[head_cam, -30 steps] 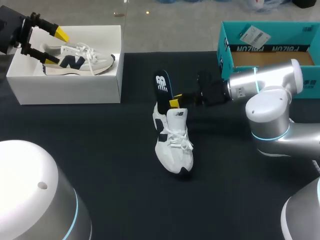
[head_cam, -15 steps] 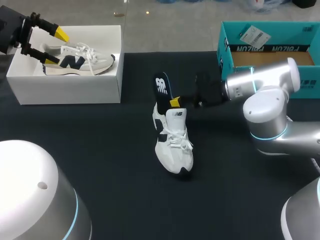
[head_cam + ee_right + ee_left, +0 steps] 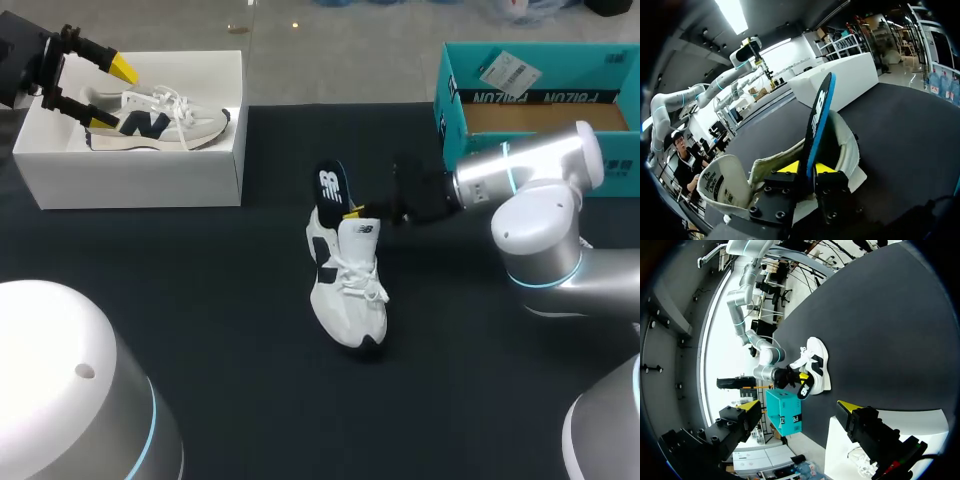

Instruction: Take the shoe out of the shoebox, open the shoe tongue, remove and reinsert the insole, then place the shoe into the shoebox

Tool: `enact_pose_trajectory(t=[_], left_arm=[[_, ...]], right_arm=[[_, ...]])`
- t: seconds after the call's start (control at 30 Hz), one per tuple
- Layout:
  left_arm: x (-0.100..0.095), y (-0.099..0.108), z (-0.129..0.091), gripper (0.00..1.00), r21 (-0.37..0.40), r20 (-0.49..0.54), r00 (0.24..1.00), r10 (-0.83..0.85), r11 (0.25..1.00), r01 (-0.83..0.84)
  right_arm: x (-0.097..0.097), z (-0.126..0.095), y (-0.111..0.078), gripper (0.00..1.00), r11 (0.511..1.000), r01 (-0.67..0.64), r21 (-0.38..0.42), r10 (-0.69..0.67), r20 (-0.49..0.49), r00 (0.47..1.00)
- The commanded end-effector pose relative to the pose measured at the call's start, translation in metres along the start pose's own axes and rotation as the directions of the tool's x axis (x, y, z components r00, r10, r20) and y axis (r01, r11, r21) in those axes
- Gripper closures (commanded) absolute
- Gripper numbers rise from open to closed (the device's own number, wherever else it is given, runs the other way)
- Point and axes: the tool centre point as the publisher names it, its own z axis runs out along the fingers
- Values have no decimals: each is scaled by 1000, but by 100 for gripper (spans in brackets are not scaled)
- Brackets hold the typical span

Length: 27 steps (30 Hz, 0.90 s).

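Insole [image 3: 333, 190], dark with a white mark, stands nearly upright out of the heel opening of the white shoe [image 3: 347, 290]. The shoe rests on its sole near the middle of the black table [image 3: 200, 330], with its toe toward the near edge and its heel toward the far edge.

The right gripper [image 3: 352, 212] comes in from the right edge, low over the shoe's collar. In the right wrist view its fingers [image 3: 788, 167] are pinched on the insole [image 3: 819, 115] from both sides, close to the insole's lower part. The shoe's tongue [image 3: 722, 182] is folded forward beside the gripper. How deep the insole's lower end sits inside the shoe is hard to judge; it seems tucked into the heel cup.

The white shoebox [image 3: 130, 175] stands at the table's far left corner, with a second shoe [image 3: 165, 122] lying on its side in it. The left gripper [image 3: 110, 93] hangs above the box's left end, over that shoe's heel, its fingers spread with nothing between them. From the left wrist view the white shoe [image 3: 817, 365] and the right arm [image 3: 765, 354] show far ahead, well apart from the left gripper [image 3: 797, 405].

A teal box [image 3: 540, 95] sits open at the far right corner.
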Motion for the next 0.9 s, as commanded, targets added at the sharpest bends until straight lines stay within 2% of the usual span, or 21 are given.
enact_pose_trajectory(t=[0.03,0.13,0.23,0.4,0.47,0.53,0.57,0.9], left_arm=[[0,-1,0,0,0,-3,1000,0,1000,0],[0,-1,0,0,0,-3,1000,0,1000,0],[0,-1,0,0,0,-3,1000,0,1000,0],[0,-1,0,0,0,-3,1000,0,1000,0],[0,-1,0,0,0,-3,1000,0,1000,0],[0,-1,0,0,0,-3,1000,0,1000,0],[0,-1,0,0,0,-3,1000,0,1000,0],[0,-1,0,0,0,-3,1000,0,1000,0]], right_arm=[[4,0,13,40,1000,26,-14,-26,3,1000],[3,2,23,51,999,44,-15,-44,3,999],[1,4,30,55,998,53,-15,-53,4,999],[-3,9,34,63,998,60,-13,-60,6,998],[-4,10,35,69,998,61,-11,-61,8,998],[-5,11,35,84,998,62,-11,-62,15,998],[-6,11,35,100,998,62,-10,-62,21,998],[-6,9,12,100,999,37,20,-38,32,999]])
